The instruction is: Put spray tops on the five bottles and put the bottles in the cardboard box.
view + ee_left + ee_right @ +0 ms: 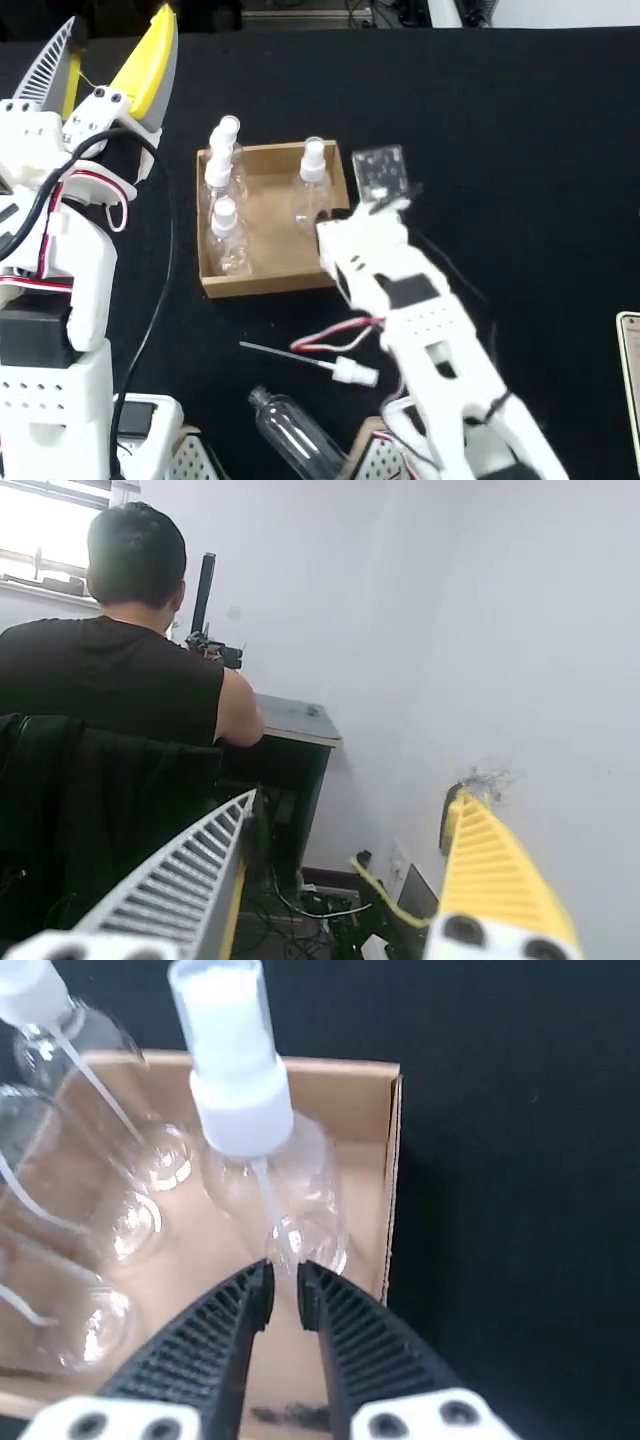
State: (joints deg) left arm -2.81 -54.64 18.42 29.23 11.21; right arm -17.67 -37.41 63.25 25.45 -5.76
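Almost pressed together, the right pincer (283,1272) leaves only a thin slit between its dark ribbed fingers (215,1350) and pinches nothing. It hangs over the cardboard box (392,1170), its tips just short of the base of a clear bottle (270,1180) that stands inside the box with a white spray top (228,1055) fitted. In the high view the dark tips show past the right arm's own white wrist, at the right side of the box.

Beside that bottle, the right wrist view shows more clear bottles along the other side of the box, cut off by the edge and overlapping, so they are hard to count. From above they read as three capped bottles (226,235) in a row against one wall of the box.

Outside the box, a loose spray top (356,373) with its thin tube lies on the black bench (520,120). Near it an uncapped bottle (296,432) lies on its side, its lower end cut off by the frame.

Well apart, the left pincer (118,20) is raised off the bench with its yellow and grey fingers spread wide, empty.
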